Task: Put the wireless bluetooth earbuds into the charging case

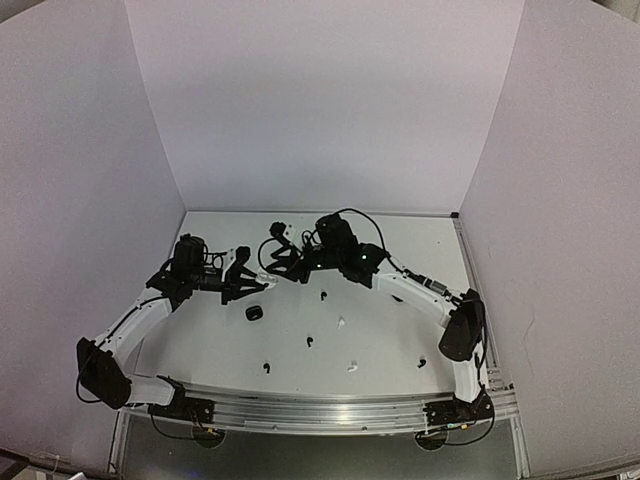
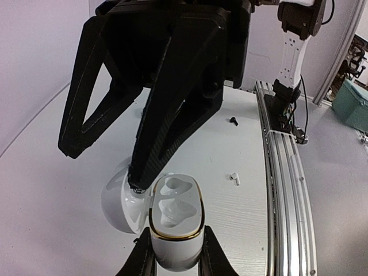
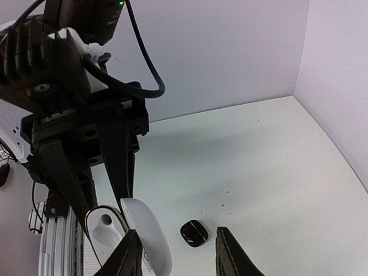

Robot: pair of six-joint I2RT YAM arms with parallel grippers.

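Note:
My left gripper (image 2: pixel 176 256) is shut on the body of a white charging case (image 2: pixel 175 215) with a gold rim. The case's lid (image 2: pixel 122 202) is swung open to the left, and both sockets are empty. My right gripper (image 3: pixel 179 256) hangs open just above it, with one fingertip (image 2: pixel 138 183) touching the inside of the lid (image 3: pixel 148 237). In the top view the two grippers (image 1: pixel 255 284) (image 1: pixel 285 264) meet at mid-table. A white earbud (image 2: pixel 234 179) and a black earbud (image 2: pixel 233 121) lie on the table beyond the case. Several more earbuds (image 1: pixel 341 322) are scattered nearer the bases.
A small black case (image 3: pixel 194 233) lies shut on the table between my right fingers' line of sight, also visible from above (image 1: pixel 254 313). The aluminium rail (image 2: pixel 287 190) runs along the near edge. White walls close in the table on three sides.

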